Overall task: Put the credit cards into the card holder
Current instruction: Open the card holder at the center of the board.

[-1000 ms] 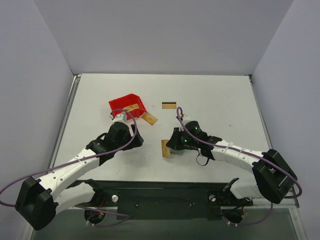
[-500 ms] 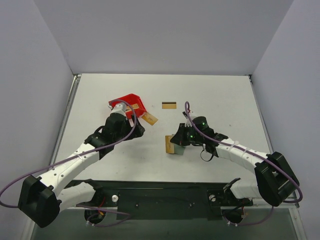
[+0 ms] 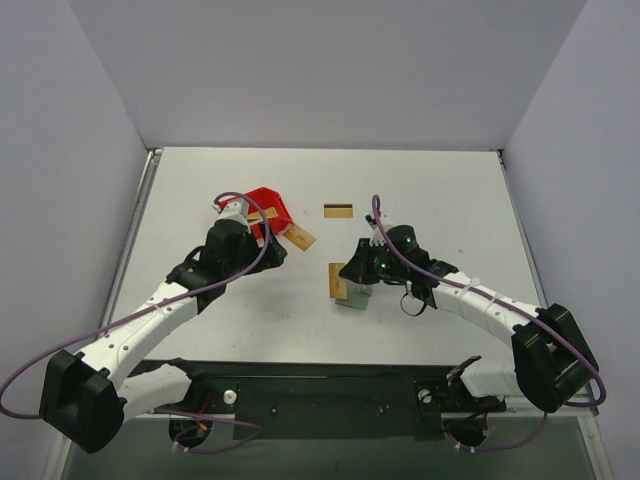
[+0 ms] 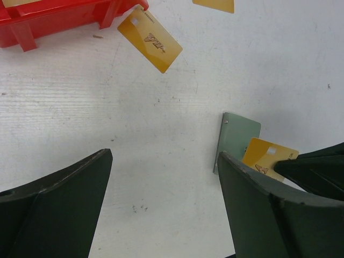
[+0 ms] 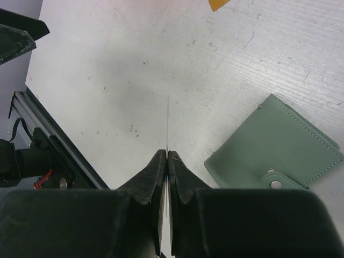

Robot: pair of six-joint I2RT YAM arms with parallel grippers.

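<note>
My right gripper (image 5: 167, 154) is shut on a gold credit card (image 5: 168, 121), seen edge-on as a thin line in the right wrist view. In the top view that card (image 3: 338, 283) hangs at the left edge of the closed grey-green card holder (image 3: 356, 298). The card holder (image 5: 277, 145) lies flat, snap tab fastened. My left gripper (image 4: 164, 161) is open above bare table, just in front of the red bin. Another card (image 4: 150, 38) lies beside the bin, one (image 3: 338, 210) with a dark stripe lies further back, and a third (image 3: 262, 214) rests in the bin.
The red plastic bin (image 3: 268, 200) stands at the back left, close to my left wrist. My right gripper (image 4: 317, 172) shows dark at the right edge of the left wrist view, beside the card holder (image 4: 239, 137). White walls enclose the table.
My left arm has reached further back towards the red bin. My right gripper has shifted slightly right and back with the card, uncovering the card holder beneath.
</note>
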